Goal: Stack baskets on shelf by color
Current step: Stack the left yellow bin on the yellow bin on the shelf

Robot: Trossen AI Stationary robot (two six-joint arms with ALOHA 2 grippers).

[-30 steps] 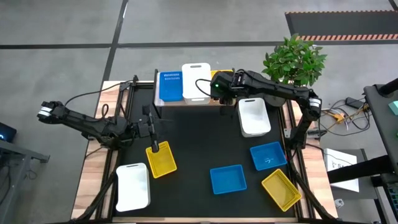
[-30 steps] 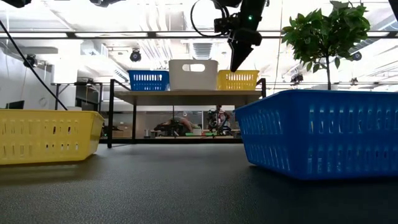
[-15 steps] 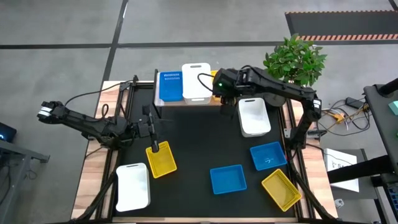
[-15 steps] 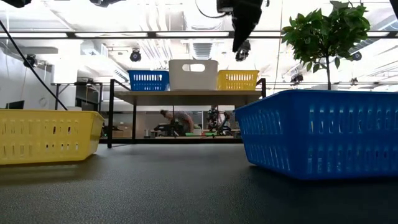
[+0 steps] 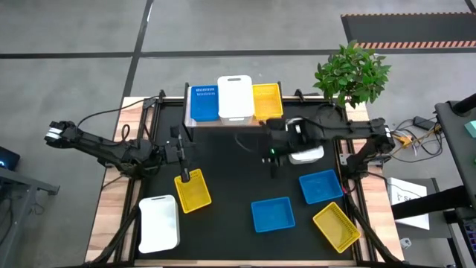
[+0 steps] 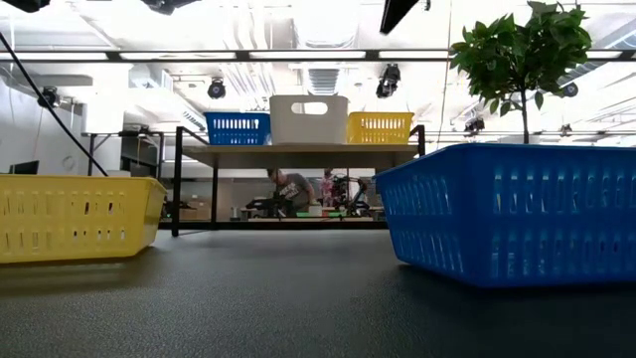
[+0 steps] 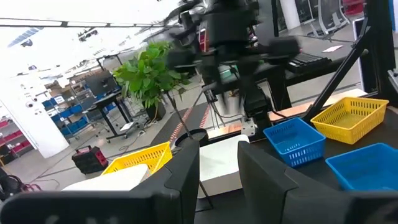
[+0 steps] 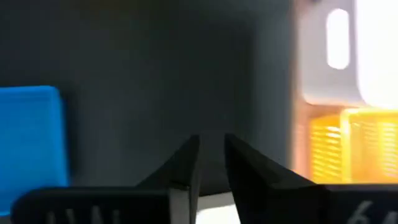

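From above, the shelf (image 5: 223,125) at the desk's (image 5: 230,179) far edge carries one blue basket (image 5: 203,103), one white basket (image 5: 235,97) and one yellow basket (image 5: 267,100) side by side, probably starting three colour stacks. The right pincer (image 5: 272,155) hovers empty over bare desk near another white basket (image 5: 305,140), a blue one seemingly the next pick. The left pincer (image 5: 184,173) waits high above the desk.

At desk level, the three shelved baskets sit level.

The right wrist view shows its fingers (image 8: 186,165) nearly closed on nothing; the left wrist's stand slightly parted.
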